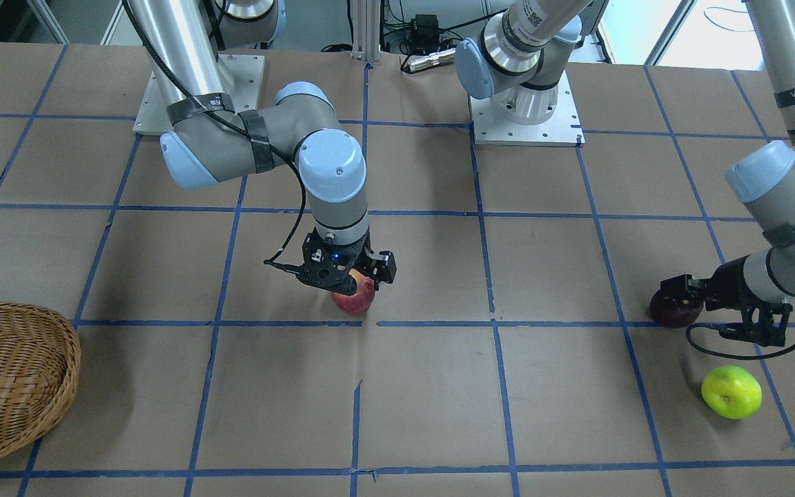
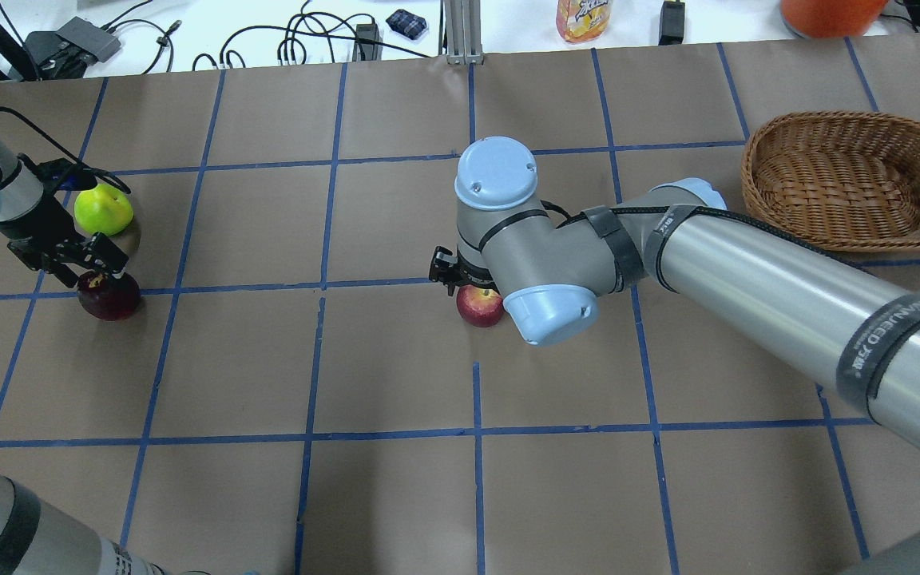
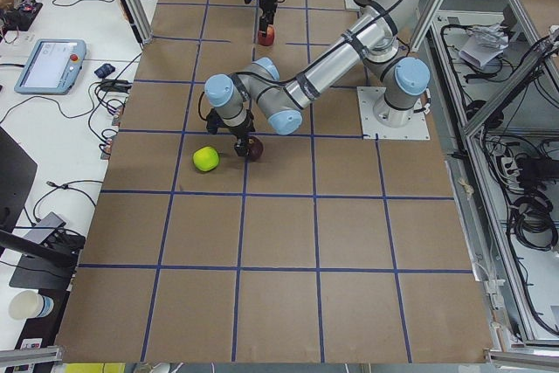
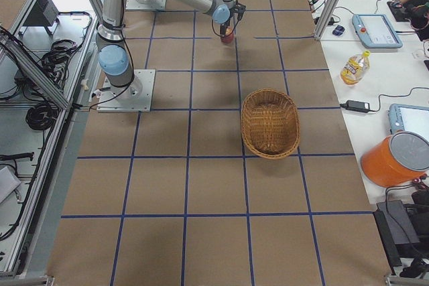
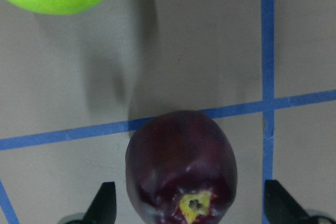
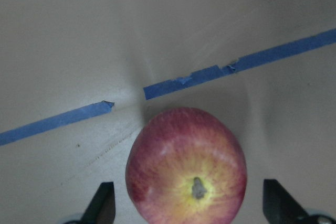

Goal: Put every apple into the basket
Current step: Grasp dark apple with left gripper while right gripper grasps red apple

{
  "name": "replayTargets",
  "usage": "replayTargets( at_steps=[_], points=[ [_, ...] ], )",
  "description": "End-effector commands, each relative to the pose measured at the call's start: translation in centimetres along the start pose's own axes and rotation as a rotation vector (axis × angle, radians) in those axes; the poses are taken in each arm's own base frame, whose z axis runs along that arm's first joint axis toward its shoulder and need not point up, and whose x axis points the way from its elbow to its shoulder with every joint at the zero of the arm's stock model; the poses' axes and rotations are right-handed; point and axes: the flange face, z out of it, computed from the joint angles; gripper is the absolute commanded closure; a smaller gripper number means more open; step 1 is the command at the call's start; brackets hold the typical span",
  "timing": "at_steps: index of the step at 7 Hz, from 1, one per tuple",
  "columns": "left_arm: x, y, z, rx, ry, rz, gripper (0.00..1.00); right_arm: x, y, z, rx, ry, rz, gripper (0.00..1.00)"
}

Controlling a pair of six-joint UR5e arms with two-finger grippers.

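My right hand [image 6: 189, 205] straddles the red apple [image 6: 186, 161], my left hand [image 5: 190, 205] the dark apple [image 5: 181, 166], both wide open, holding nothing; the basket [image 2: 843, 184] sits well apart. Closing off-centre could roll the dark apple into the green apple [image 1: 731, 391].

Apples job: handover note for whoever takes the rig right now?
Grippers: left gripper open, fingers either side of the maroon apple; right gripper open, straddling the red apple. Neither is closed on its apple yet.
Things: both of those apples sit on the table; the green apple lies loose near the maroon one. The basket is empty, at the table end on the robot's right.
Done: nothing in the basket.
Left: grasp and carry over all three apples.
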Motion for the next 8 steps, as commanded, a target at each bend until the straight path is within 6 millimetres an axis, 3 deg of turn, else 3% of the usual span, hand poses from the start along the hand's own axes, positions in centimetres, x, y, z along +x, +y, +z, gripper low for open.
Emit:
replayTargets(
  at_steps=[1, 2, 3, 4, 5, 6, 7, 8],
  points=[
    [0.0, -0.1, 0.5, -0.007, 0.002, 0.007, 0.21, -0.2, -0.3, 1.7, -0.019, 0.014, 0.004, 0.0],
    [0.0, -0.1, 0.3, -0.005, 0.001, 0.027, 0.56, -0.6, -0.9, 2.9, -0.003, 0.0, 0.0, 0.1],
    [0.2, 0.0, -1.7, 0.007, -0.017, 0.039, 0.73, -0.8, -1.5, 3.0, 0.018, -0.018, 0.005, 0.74],
    [1.3, -0.2, -3.0, 0.022, -0.03, 0.051, 0.77, -0.6, -1.5, 2.8, 0.016, -0.012, 0.019, 1.0],
    [5.4, -1.0, -5.0, 0.021, -0.003, 0.065, 0.77, -0.1, -1.8, 1.5, 0.024, -0.009, 0.033, 1.0],
    [10.9, -2.0, -6.0, 0.033, 0.047, 0.058, 0.77, 1.6, -3.1, -2.5, 0.067, -0.009, 0.064, 1.0],
    [15.8, -1.8, -8.0, 0.055, 0.042, 0.093, 0.77, 5.4, -5.8, -8.1, 0.159, -0.024, 0.126, 1.0],
    [21.3, -1.1, -8.8, 0.061, 0.06, 0.091, 0.78, 11.5, -9.6, -11.3, 0.164, -0.005, 0.15, 1.0]
  ],
)
